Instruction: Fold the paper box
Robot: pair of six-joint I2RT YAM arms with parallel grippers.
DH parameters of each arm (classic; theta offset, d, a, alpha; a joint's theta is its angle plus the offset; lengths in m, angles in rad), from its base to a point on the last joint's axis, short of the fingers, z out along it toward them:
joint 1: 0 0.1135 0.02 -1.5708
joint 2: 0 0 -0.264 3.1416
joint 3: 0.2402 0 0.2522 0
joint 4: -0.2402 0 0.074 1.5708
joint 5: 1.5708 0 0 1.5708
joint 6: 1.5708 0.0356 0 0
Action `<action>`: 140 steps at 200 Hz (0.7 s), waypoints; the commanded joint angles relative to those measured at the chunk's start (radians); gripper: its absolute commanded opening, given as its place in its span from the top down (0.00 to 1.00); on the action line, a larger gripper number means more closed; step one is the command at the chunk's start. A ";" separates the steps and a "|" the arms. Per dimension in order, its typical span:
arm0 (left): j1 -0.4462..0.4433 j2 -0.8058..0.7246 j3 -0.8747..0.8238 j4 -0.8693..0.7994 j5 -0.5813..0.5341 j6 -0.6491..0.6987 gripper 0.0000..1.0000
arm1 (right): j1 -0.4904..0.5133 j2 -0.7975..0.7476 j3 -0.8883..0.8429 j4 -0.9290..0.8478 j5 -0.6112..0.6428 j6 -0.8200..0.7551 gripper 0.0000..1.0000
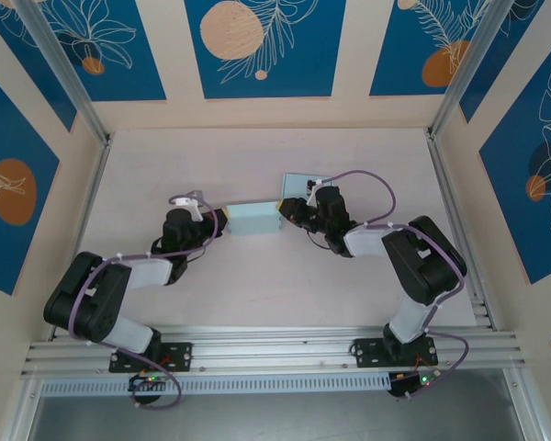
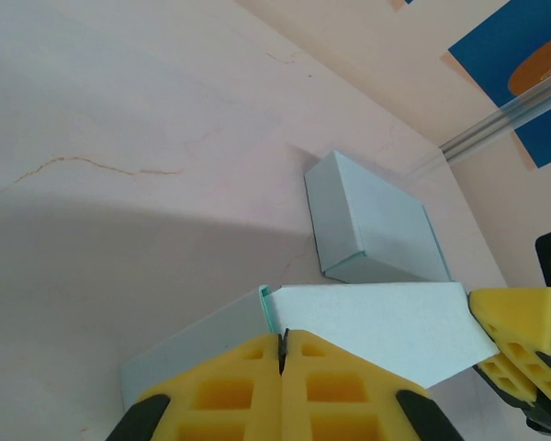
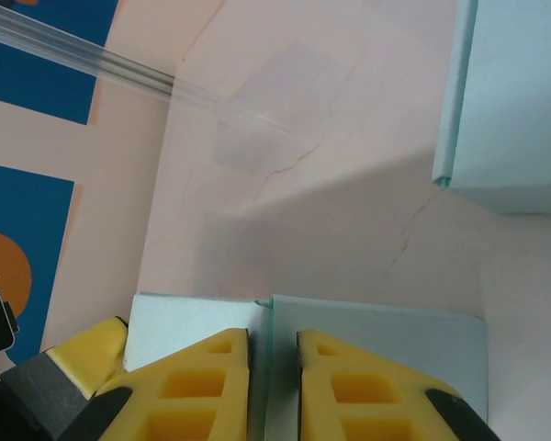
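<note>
From above, your box lies on the table near its middle, a little toward the far edge. The left gripper touches its left end and the right gripper touches its right end. A second blue box sits just beyond the right gripper, nearer the far edge.

At your left wrist, the left gripper has its yellow pads pressed together, with the thin end wall of the box pinched in the seam. The second blue box lies just past it, and a yellow pad of the other arm meets the box's far end.

At your right wrist, the right gripper is narrow, its pads on either side of an upright wall of the box. You cannot tell whether it is actually clamping. The second blue box lies apart, toward the upper right of this view.
</note>
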 commanded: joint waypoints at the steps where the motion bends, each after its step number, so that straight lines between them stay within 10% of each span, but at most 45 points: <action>1: 0.008 0.062 -0.084 -0.361 -0.008 0.005 0.98 | 0.007 0.123 -0.092 -0.348 0.020 -0.037 0.93; 80: 0.008 -0.301 -0.047 -0.555 0.026 0.033 0.87 | 0.089 -0.070 0.004 -0.484 0.142 -0.222 0.86; 140: 0.007 -0.460 -0.040 -0.664 0.094 0.202 0.34 | 0.108 -0.130 0.036 -0.547 0.181 -0.278 0.74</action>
